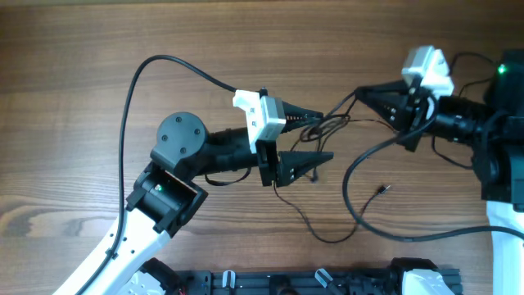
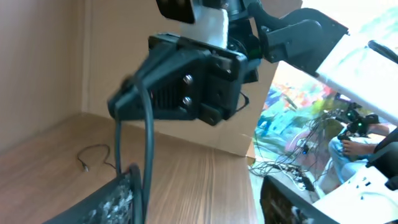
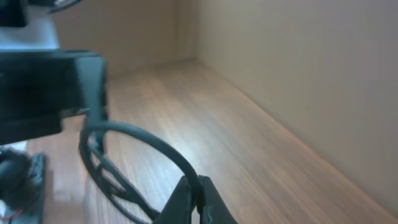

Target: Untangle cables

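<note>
Well, the two grippers stand close together over the middle of the brown wooden table, tips almost facing. The left gripper has its black jaws well apart, one finger on the far side and one on the near side, and a knot of the thin black cables sits in and just beyond that gap. The right gripper points left with its jaws pinched together on one strand. Its wrist view shows the wire curving away in a loop from the closed tips.

From the right gripper the arm's own thick cable sweeps toward the near side and off to the right. A small plug end lies on the wood inside that sweep, apart from both grippers. Another strand lies on the table beneath the left gripper and curls nearer.

Bare wood runs along the far side and to the left. A thick black arm cable arches over it on the left. The near edge carries a black rail. A plain cardboard wall closes off the table's edge in the right wrist view.
</note>
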Robot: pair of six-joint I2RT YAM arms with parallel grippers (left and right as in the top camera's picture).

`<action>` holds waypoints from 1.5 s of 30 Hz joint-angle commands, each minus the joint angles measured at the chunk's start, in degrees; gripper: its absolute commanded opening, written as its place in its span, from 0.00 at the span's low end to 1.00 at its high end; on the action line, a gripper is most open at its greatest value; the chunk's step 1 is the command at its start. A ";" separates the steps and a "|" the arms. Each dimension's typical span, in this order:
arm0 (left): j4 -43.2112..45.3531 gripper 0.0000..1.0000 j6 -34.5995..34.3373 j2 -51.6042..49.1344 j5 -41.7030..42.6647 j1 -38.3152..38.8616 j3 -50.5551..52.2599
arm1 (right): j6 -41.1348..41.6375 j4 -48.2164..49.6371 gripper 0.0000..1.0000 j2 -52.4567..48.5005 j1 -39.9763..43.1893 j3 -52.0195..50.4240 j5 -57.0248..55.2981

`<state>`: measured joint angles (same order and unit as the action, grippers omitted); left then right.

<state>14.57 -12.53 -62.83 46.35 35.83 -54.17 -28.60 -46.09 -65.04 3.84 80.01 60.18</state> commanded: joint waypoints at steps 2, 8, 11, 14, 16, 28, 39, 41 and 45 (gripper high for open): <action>0.17 0.68 -1.84 0.61 1.33 -0.37 -0.48 | 5.99 1.49 0.04 -0.22 3.52 0.31 1.55; 0.39 0.68 -6.27 0.63 -0.63 -2.91 -0.48 | 3.08 1.36 0.04 -0.22 3.76 0.31 5.20; -2.12 0.74 -7.26 0.61 -0.59 -4.98 -0.48 | 2.69 1.53 0.04 -0.22 3.76 0.31 8.83; -3.50 0.74 -7.28 0.55 -0.59 -4.98 -0.48 | 1.57 1.51 0.04 -0.22 3.76 0.31 12.41; -3.61 0.73 -7.28 0.50 -0.50 -4.92 -0.48 | 1.60 1.46 0.04 -0.22 3.76 0.31 12.39; -6.05 0.04 -7.30 -2.60 0.90 -4.79 -0.48 | 1.75 1.49 0.04 -0.22 3.76 0.31 18.01; -9.73 0.04 -9.84 -3.58 -13.27 -6.29 -0.48 | 11.28 1.46 0.04 -0.22 3.76 0.31 0.31; -15.21 0.04 -14.88 -2.12 -28.72 -7.91 -0.48 | 17.70 1.46 0.04 -0.20 3.76 0.31 -12.76; -23.74 0.04 -17.05 1.77 -44.44 -9.64 -0.48 | 28.50 1.29 0.04 -0.22 3.76 0.31 -34.93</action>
<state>-5.93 -27.24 -64.31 18.04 28.27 -54.57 -9.34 -45.95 -65.43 6.39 79.96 45.52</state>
